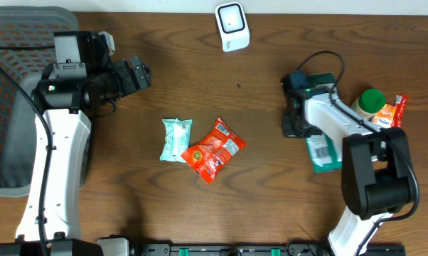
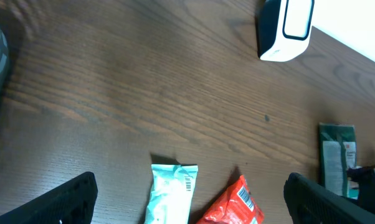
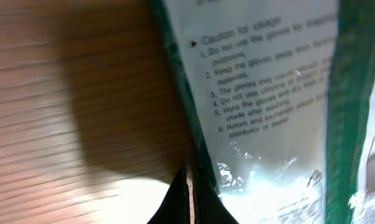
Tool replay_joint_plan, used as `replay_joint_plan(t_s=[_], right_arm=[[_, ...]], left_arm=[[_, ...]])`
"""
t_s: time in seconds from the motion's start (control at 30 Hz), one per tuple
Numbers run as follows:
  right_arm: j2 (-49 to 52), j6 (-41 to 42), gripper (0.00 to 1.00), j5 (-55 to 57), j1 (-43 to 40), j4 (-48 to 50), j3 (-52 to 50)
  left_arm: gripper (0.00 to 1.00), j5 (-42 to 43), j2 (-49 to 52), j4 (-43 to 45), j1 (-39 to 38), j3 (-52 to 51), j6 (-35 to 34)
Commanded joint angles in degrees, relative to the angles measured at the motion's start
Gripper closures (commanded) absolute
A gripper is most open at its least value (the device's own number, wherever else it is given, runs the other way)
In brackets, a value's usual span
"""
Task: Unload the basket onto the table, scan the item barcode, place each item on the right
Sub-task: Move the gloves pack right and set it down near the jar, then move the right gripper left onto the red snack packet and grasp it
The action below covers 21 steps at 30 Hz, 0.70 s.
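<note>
R gripper [image 3: 191, 177] closed by green packet [image 3: 268, 93], caution print [image 3: 256, 81] wrist-cam only

dark green packet [image 1: 323, 153], red-orange pouch [image 1: 212, 149], mint wrapper [image 1: 175, 139], white scanner [image 1: 232, 26].

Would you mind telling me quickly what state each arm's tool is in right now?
Left tool: open, holding nothing.
Right tool: shut at the edge of the green package; whether it pinches the package cannot be told.

Wood-grain table [image 1: 271, 199] matt; green pkt [image 3: 268, 93] glossy plastic film; scanner [image 1: 232, 26] smooth plastic.
</note>
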Motion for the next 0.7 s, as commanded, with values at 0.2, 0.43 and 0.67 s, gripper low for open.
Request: replay_joint_plan(t_s=[0.2, 0.43, 0.67], right_arm=[[0.2, 1.2, 0.99, 2.4, -9.4, 0.9, -0.9], [0.2, 1.2, 0.99, 2.3, -14.1, 2.3, -0.9], [-0.2, -3.3, 0.99, -1.5, -14.9, 2.4, 0.1]], left_arm=[[0.04, -0.2, -0.1, 0.0, 0.2, 0.2, 0.2], [0.04, -0.2, -0.1, 0.0, 0.2, 0.2, 0.1], [0.04, -0.2, -0.1, 0.0, 0.2, 0.2, 0.2]])
